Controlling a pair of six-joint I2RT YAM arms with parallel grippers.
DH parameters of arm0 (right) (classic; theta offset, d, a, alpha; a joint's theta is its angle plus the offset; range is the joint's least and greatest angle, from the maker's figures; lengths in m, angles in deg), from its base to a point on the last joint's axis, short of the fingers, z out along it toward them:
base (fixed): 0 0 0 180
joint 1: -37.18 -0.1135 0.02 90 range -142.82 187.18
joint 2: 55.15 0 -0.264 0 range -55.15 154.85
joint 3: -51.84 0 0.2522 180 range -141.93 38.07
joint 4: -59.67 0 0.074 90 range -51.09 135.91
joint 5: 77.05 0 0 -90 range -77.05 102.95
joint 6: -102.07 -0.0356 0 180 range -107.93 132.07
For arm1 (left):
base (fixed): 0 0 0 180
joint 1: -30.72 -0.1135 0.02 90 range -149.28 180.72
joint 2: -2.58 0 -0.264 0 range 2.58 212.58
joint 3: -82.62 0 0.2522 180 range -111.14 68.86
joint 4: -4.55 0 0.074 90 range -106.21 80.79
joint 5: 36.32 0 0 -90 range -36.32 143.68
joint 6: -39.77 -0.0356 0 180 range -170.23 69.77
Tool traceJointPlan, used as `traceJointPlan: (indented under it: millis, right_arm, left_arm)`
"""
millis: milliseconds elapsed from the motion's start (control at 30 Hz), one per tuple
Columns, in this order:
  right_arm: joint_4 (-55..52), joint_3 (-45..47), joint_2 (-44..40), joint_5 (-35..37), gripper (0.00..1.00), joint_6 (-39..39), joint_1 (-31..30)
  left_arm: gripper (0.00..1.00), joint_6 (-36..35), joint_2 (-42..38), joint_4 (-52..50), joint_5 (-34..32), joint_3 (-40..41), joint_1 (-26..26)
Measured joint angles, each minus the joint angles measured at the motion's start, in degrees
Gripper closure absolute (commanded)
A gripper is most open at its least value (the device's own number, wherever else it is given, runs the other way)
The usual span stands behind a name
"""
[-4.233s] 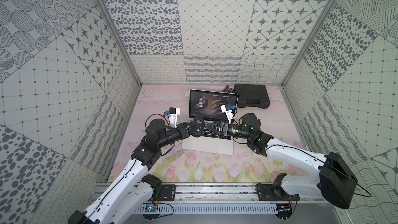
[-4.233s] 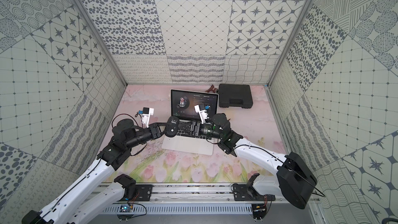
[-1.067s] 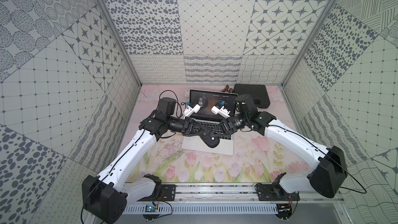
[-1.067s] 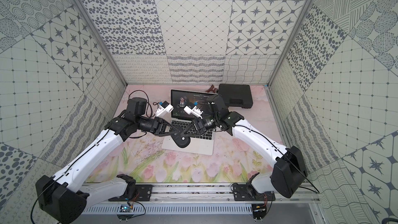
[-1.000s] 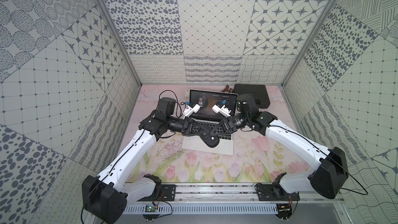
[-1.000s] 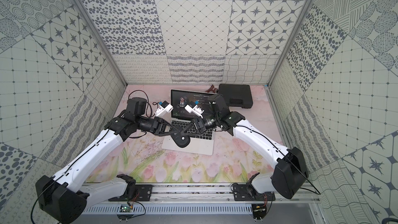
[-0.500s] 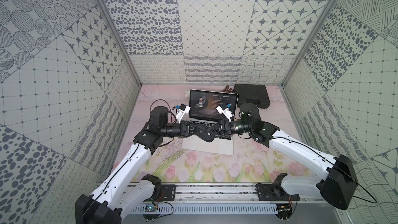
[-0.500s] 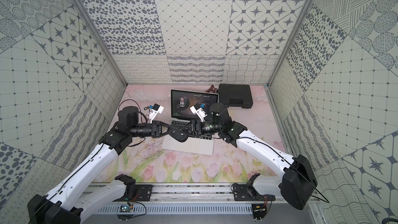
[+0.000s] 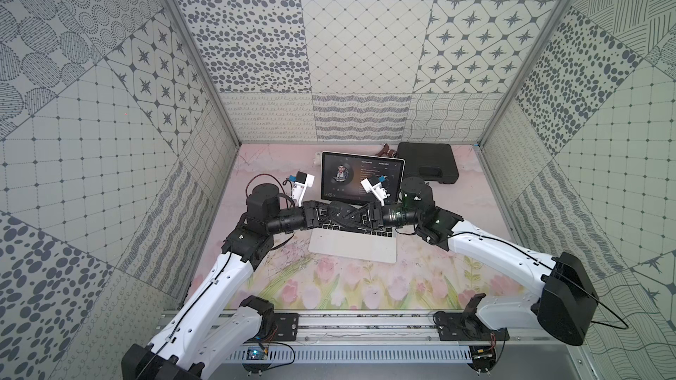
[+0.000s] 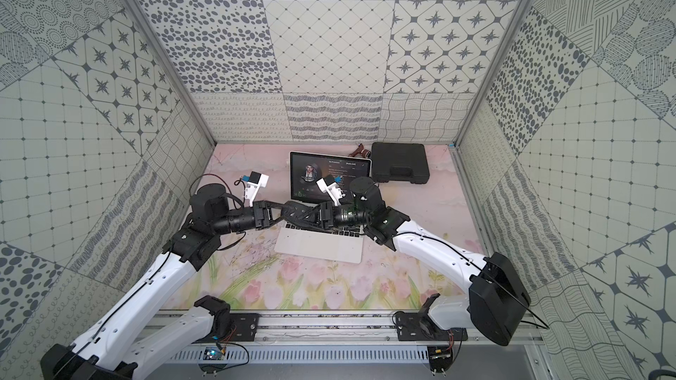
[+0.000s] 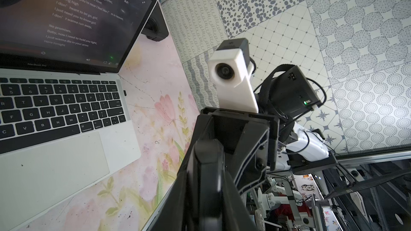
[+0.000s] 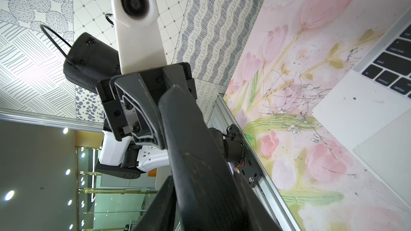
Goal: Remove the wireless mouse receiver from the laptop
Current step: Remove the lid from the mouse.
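The wireless mouse receiver [image 11: 124, 93], a tiny black nub, sits plugged into the right edge of the laptop [image 11: 66, 165], level with the top key row. Over the laptop's keyboard the left claw [image 9: 356, 220] and right claw [image 9: 333, 210] face each other, the black mouse held between them. I cannot tell whether either is open or closed. The laptop stands open on the flowered worktop [image 9: 365, 286], with a black case [image 9: 426, 162] behind its right corner.

We see a slim silver laptop [image 9: 352, 250] [image 10: 317, 246] [image 11: 66, 165] with black keys lying open on the flowered mat [image 9: 329, 286], its dark lyric-filled screen raised. A tiny black receiver nub [image 11: 124, 92] sticks out of its right edge, near the hinge.
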Motion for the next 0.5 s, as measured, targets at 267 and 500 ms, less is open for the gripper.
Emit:
traceJointPlan:
  millis: [267,500]
  right_arm:
    - [1.77,0.81,-0.61,0.59,0.32,0.2,0.0]
    - [1.57,1.33,-0.9,1.73,0.15,-0.02,0.35]
  left_arm:
    - [1.0,0.61,0.39,1.2,-0.37,-0.24,0.0]
    - [1.0,2.89,1.29,2.64,-0.79,0.26,-0.02]
